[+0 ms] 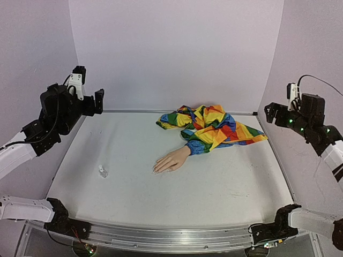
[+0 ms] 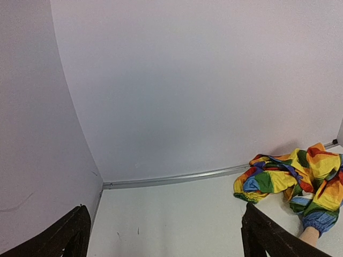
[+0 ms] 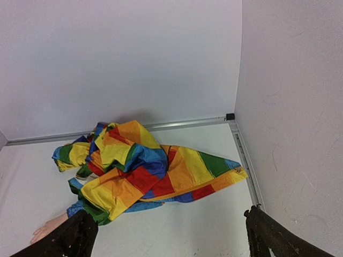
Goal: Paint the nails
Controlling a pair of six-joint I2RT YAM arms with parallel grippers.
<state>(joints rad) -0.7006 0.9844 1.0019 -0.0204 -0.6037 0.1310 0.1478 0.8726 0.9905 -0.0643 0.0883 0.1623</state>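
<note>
Top external view: hand [image 1: 171, 161] lies mid-worktop [image 1: 225, 187], fingertips pointing left; nails [image 1: 156, 170] too small to make out. Sleeve [image 1: 214, 127] bunched behind it, hiding forearm. Bottle [image 1: 103, 171] left of hand, apart, blurry. Left end effector [image 1: 95, 101] and right end effector [image 1: 272, 113] raised at sides, both spread. Wrist views show hand partly hidden by a gripper finger.

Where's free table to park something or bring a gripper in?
Widest bare patch: the near strip between the mannequin hand and the front rail. Also open: far left, from the small clear bottle to the back wall, and near right, in front of the rainbow sleeve. Crowded: far right-centre, where the sleeve bunches.
</note>
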